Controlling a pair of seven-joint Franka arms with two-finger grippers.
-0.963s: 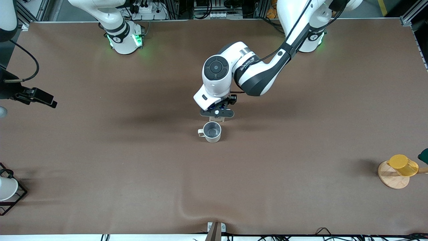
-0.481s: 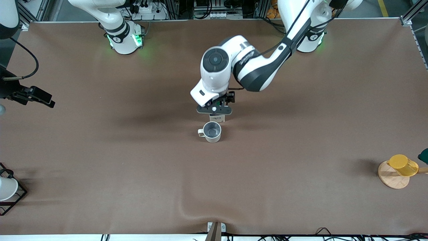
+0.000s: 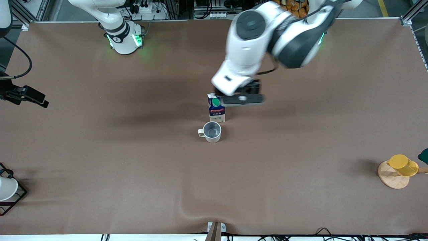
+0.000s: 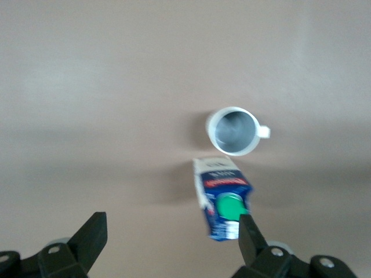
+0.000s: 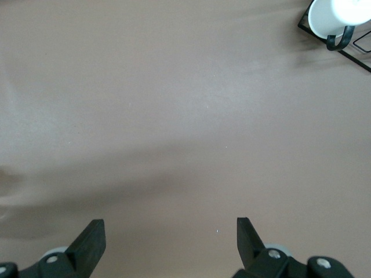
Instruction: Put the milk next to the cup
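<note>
The milk carton (image 3: 216, 108), dark blue top, green cap, red label, stands upright on the brown table, free of any gripper. The off-white mug (image 3: 211, 131) with grey inside stands right beside it, nearer to the front camera, a small gap between them. Both show in the left wrist view: milk (image 4: 223, 198), mug (image 4: 234, 131). My left gripper (image 3: 243, 99) is open and empty, raised above the table beside the milk toward the left arm's end (image 4: 170, 238). My right gripper (image 3: 30, 96) is open and empty at the right arm's end of the table (image 5: 170, 236).
A yellow cup (image 3: 403, 165) on a round wooden stand (image 3: 392, 177) sits at the left arm's end. A white cup (image 3: 6, 188) on a black wire rack (image 3: 18, 197) sits at the right arm's end, also in the right wrist view (image 5: 336, 16).
My left gripper has let go of the milk, opened, and risen away toward the left arm's base. The milk now stands uncovered beside the mug. The right gripper has drifted slightly outward.
</note>
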